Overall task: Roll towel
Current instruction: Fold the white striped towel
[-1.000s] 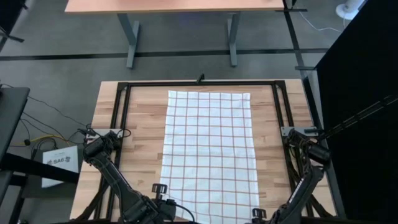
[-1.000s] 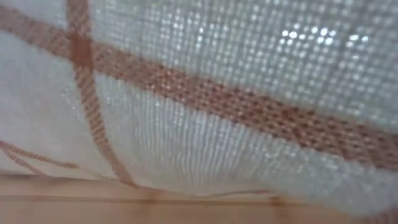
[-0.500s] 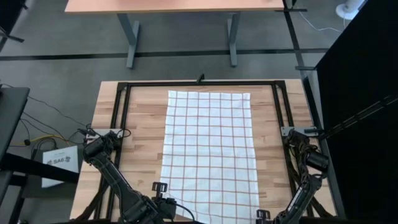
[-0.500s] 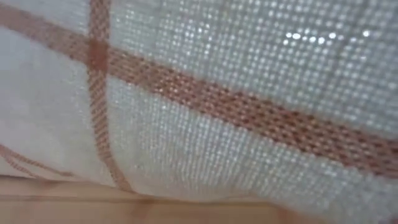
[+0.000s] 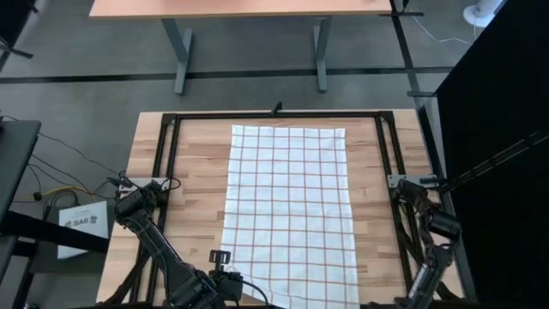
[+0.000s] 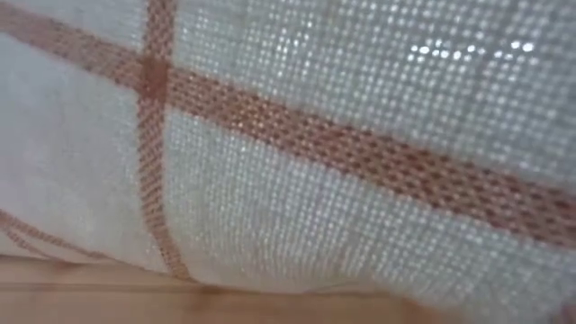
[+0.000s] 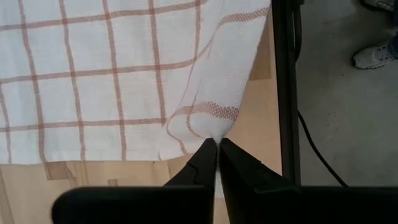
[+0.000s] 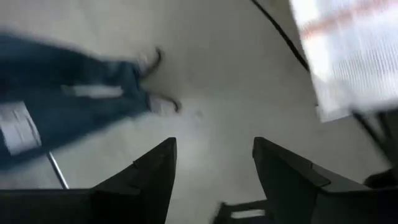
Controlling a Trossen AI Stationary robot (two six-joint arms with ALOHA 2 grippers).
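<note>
- High view: the large thin white cloth towel with reddish-brown grid lines [image 5: 288, 206] lies flat across the frame's centre on the pale wooden table [image 5: 193, 180].
- Left gripper [image 7: 217, 148], lower centre of its wrist view, is pinched on a towel corner; a thin grip could slip, I judge.
- Right gripper [image 8: 214, 163], jaws apart, faces the floor off the table.

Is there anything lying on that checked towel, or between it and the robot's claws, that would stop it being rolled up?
Nothing visible. The towel lies flat and bare, and the left gripper already pinches its near edge.
</note>
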